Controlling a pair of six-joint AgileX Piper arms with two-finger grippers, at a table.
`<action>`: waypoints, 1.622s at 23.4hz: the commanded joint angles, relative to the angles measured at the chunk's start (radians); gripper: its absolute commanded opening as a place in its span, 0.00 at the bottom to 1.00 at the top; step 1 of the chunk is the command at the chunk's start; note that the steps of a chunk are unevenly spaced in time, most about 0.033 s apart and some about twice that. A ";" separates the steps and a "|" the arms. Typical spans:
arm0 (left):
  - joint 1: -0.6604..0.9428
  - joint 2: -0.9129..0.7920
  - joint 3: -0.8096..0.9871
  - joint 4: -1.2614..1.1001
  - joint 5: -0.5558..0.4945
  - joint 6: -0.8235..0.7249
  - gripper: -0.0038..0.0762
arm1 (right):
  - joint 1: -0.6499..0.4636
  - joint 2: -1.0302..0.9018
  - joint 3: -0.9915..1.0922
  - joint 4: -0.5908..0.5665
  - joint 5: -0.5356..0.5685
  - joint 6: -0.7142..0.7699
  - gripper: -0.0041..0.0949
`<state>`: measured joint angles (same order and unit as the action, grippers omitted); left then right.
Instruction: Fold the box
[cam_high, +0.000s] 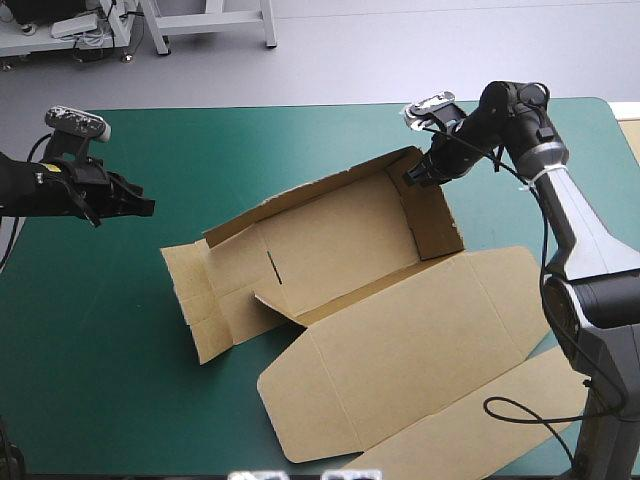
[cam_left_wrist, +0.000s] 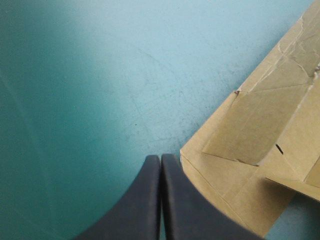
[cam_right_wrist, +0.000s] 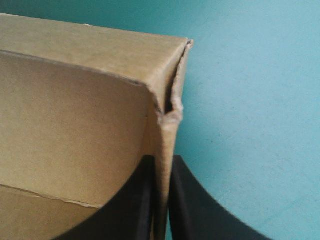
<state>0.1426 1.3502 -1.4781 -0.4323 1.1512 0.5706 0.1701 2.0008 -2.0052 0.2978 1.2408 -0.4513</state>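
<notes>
Nearest us lies the lid (cam_high: 420, 350) of the box (cam_high: 340, 250), a broad sheet of brown board flat on the teal-green cover (cam_high: 90, 350), scored with straight creases and ending in a long outer strip whose corner comes close to the table's near edge.

At the left, the left gripper (cam_high: 145, 207) hangs over bare cover with its black fingers (cam_left_wrist: 145, 200) pressed together into one point and nothing between them. Seen from its wrist, the tips sit just beside the corner of the box's left-hand flaps (cam_high: 200, 300). These flaps are creased and a little ragged at the folds, and they lie low and spread out rather than standing. We see a wide stretch of smooth cover between this gripper and the table's left and near edges.

At the middle, the back wall (cam_high: 330, 230) stands raised, with a short dark slit (cam_high: 273, 267) cut in the left part of the floor before it. The tray it shapes holds nothing.

At the right, the end wall (cam_high: 435, 225) stands upright and meets the back wall at the far corner. The right gripper (cam_high: 412, 178) pinches this wall's top edge just beside that corner, one finger inside the tray and one outside, all but closed on the board. From its wrist we see the board's rough fibrous surface and a crumpled nick at the corner fold. Bare cover runs beyond it to the far edge.
</notes>
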 joint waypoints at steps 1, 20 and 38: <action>0.001 -0.029 -0.023 -0.063 -0.035 -0.002 0.04 | -0.002 -0.048 -0.031 -0.036 -0.021 0.005 0.41; 0.001 -0.029 -0.023 -0.085 0.032 -0.002 0.04 | -0.002 -0.138 0.044 -0.014 0.009 0.049 0.78; 0.001 -0.029 -0.023 -0.125 0.033 0.003 0.04 | 0.124 0.033 -0.012 -0.191 0.009 0.137 0.02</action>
<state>0.1426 1.3502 -1.4781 -0.5039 1.2169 0.5724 0.2922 2.1025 -1.9468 0.0976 1.2273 -0.3270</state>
